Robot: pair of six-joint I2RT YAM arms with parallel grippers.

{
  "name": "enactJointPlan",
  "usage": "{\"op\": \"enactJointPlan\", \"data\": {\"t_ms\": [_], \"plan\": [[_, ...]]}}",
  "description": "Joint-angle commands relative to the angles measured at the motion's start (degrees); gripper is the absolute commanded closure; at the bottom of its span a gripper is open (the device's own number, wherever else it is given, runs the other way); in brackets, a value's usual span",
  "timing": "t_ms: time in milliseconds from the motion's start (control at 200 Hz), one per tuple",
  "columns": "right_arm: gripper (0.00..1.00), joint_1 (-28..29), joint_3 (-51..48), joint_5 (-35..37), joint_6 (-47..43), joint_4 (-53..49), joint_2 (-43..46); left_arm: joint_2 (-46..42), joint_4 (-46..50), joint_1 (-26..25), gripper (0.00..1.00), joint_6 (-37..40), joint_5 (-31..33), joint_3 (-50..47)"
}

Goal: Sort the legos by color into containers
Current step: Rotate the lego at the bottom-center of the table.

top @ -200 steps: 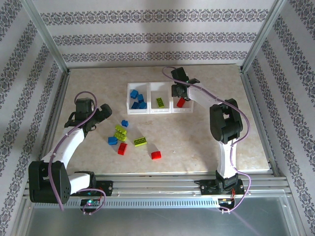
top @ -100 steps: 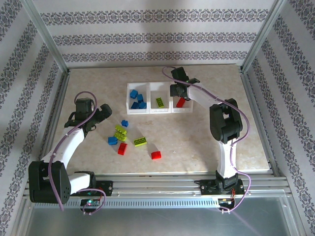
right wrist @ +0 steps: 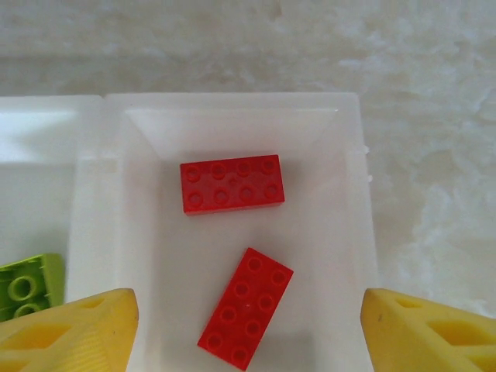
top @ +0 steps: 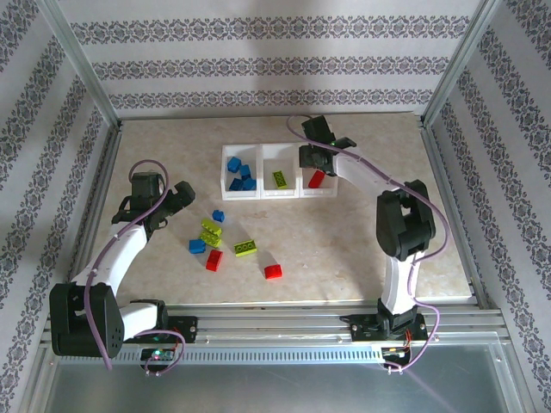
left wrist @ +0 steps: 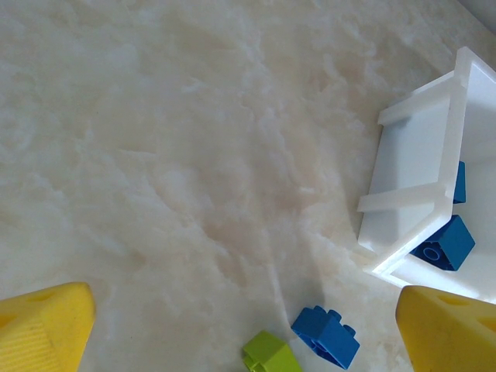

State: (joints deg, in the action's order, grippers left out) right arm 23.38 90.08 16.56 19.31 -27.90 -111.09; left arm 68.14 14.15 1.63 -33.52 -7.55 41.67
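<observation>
Closest to the near edge of the bench [top: 370, 249] I see the loose legos: a red brick [top: 273, 271], a second red brick [top: 213, 260], a blue brick [top: 197, 246], a lime brick [top: 245, 248] and a lime pair [top: 211, 232], with a small blue brick [top: 219, 216] just beyond them. My left hand [top: 181, 196] hangs toward the left edge, near that cluster. On its wrist camera its yellow fingers [left wrist: 43, 325] are spread wide with nothing between them.

Farther back, toward the far edge, the three containers stand touching in a row. The left bin [top: 225, 188] holds several blue legos [top: 241, 174]. The middle bin [top: 269, 193] holds one lime lego [top: 281, 179]. The right bin [right wrist: 353, 201] holds two red legos lying flat, one [right wrist: 232, 184] crosswise and one [right wrist: 245, 308] at a slant, apart from each other. My right hand [top: 312, 163] is above this bin, its fingers [right wrist: 70, 329] wide apart and empty.
</observation>
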Motion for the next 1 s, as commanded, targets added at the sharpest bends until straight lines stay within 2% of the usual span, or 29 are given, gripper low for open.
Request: {"op": "enactJointPlan", "data": {"t_ms": [0,290,710,994], "plan": [[0.24,1.43,-3.18,2.38,0.70,-0.07,5.15,-1.12,1.23,1.01,0.00,-0.06,-0.55,0.18],[0.24,5.48,-11.80,3.95,3.14,-0.55,14.02,-1.11,0.97,1.18,0.00,-0.14,-1.06,0.03],[0.24,18.07,-19.76,7.58,7.78,-8.74,20.99,-1.51,1.40,1.27,0.00,0.80,-1.93,0.18],[0.25,25.28,-23.67,0.82,15.00,-12.00,21.62,-3.01,-0.05,1.27,0.00,1.26,-5.29,-0.82]]}}
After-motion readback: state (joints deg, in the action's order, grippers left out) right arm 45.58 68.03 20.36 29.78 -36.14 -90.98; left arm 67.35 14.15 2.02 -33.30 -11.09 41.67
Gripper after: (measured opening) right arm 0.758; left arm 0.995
